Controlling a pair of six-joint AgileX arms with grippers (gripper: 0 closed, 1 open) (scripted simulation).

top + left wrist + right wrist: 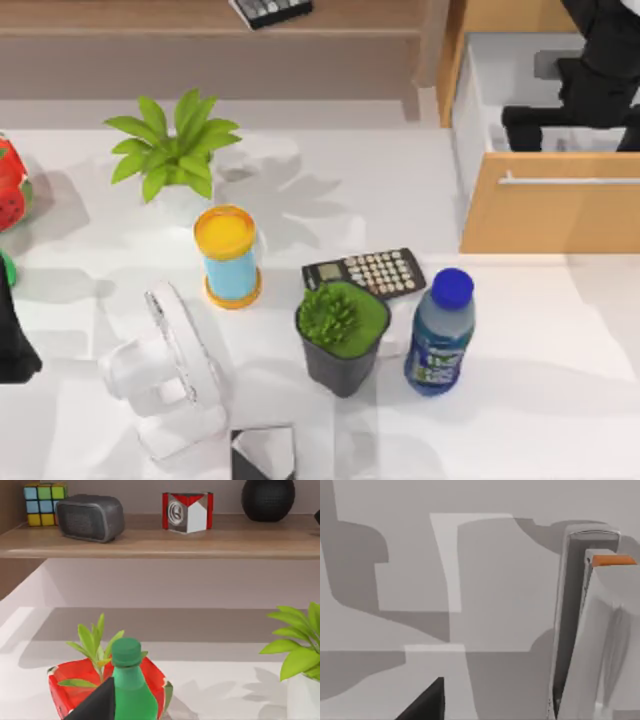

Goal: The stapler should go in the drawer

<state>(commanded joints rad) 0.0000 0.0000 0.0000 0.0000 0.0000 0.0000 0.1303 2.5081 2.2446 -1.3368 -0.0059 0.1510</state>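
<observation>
The right gripper (585, 125) is held over the open light orange-brown wooden drawer (550, 215) at the table's far right corner; a grey, orange-tipped stapler (585, 620) lies inside on the drawer's white-grey floor. The gripper's finger state cannot be told.

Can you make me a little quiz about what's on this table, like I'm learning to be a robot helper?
1. True or false: the right gripper hangs over the drawer, which is pulled open.
2. What stands closest to the calculator? A) the white fan B) the plant in the black pot C) the yellow-lidded jar
3. Fill in: the bottle near the calculator has a ___ cap.

Key: 1 true; 2 B; 3 blue.
</observation>
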